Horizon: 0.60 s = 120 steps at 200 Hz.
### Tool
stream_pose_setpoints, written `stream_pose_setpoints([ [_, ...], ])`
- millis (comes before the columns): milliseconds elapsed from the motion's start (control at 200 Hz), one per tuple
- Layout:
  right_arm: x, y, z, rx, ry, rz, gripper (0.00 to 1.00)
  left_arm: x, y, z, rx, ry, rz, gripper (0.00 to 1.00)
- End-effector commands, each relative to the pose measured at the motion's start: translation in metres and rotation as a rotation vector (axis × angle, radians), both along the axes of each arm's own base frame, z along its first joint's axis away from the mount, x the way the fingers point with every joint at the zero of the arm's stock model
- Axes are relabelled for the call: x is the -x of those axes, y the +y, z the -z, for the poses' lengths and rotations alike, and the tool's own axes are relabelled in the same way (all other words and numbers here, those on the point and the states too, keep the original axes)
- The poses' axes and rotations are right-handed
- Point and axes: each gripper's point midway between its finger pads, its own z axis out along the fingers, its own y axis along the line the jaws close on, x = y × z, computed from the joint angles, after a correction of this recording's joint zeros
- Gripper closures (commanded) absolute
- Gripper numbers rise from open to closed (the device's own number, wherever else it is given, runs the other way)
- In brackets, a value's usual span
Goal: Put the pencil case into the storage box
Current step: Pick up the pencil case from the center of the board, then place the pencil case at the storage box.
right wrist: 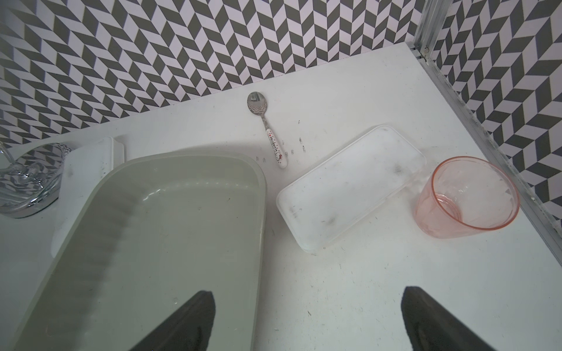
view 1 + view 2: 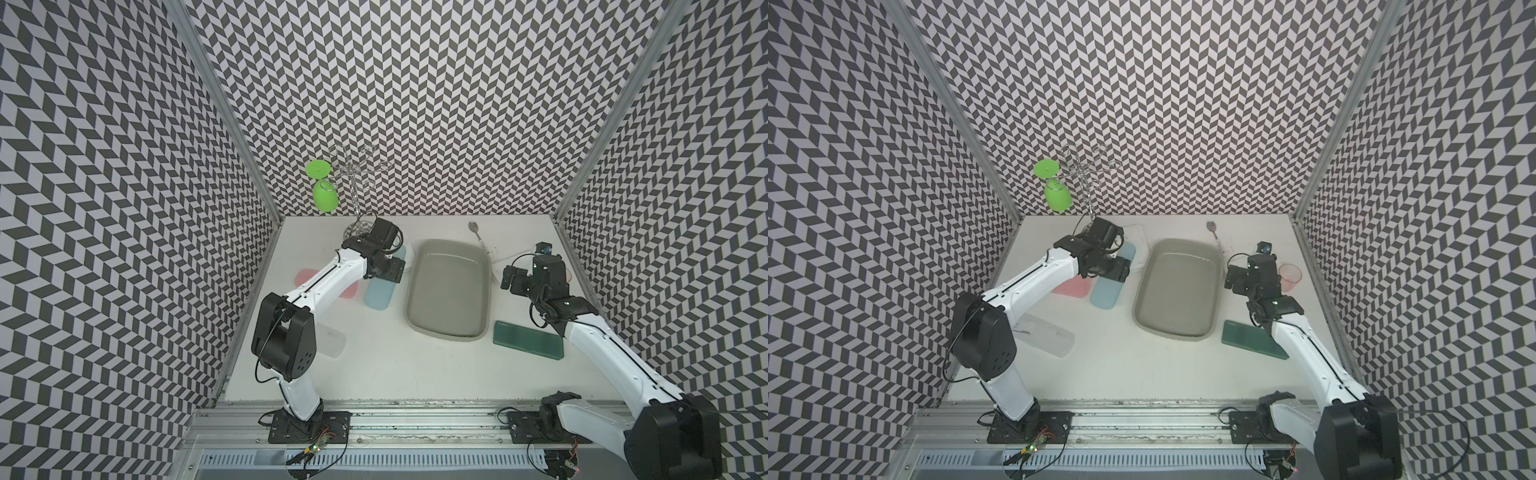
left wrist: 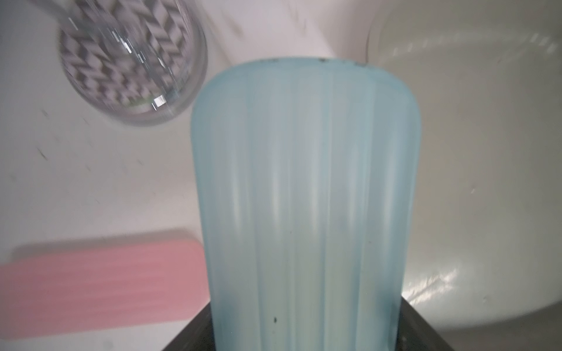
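I am clamping my left gripper [image 2: 392,272] on the blue pencil case [image 2: 379,296] beside the storage box [image 2: 449,291]; I am aiming to lift it level over the rim; my right gripper [image 1: 307,291] is hanging with its jaws apart.

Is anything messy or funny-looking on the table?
Nothing is spilled or broken. The clear plastic case beside the pink cup has dark smudges, and small dark specks dot the table near the Hello Kitty spoon. The green wine glass hangs upside down on its wire rack.
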Motion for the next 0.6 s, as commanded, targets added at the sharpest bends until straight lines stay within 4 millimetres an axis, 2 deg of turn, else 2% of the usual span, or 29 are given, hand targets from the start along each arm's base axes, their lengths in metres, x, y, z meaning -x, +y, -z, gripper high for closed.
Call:
stream_pose_setpoints([
  [0,-0.008,0.000,-0.027,-0.010,-0.096,0.013,0.01,-0.018,0.001,-0.015,-0.088,-0.058,0.018,0.22],
  [105,-0.010,-0.002,-0.031,-0.008,-0.115,0.026,0.00,-0.041,-0.019,-0.037,-0.074,-0.173,0.036,0.22],
  [170,-0.010,-0.004,-0.033,-0.005,-0.121,0.036,0.00,-0.050,-0.041,-0.044,-0.067,-0.244,0.087,0.22],
  [280,-0.010,-0.008,-0.038,0.009,-0.133,0.054,0.00,-0.061,-0.080,-0.043,-0.103,-0.339,0.194,0.21],
  [391,-0.007,-0.016,-0.044,0.018,-0.148,0.087,0.00,-0.077,-0.107,-0.042,-0.058,-0.364,0.208,0.21],
  [501,0.000,-0.024,-0.049,0.009,-0.160,0.120,0.01,-0.080,-0.142,-0.048,-0.013,-0.410,0.274,0.22],
  [596,0.006,-0.028,-0.051,-0.007,-0.169,0.143,0.00,-0.073,-0.167,-0.043,0.001,-0.419,0.330,0.22],
])
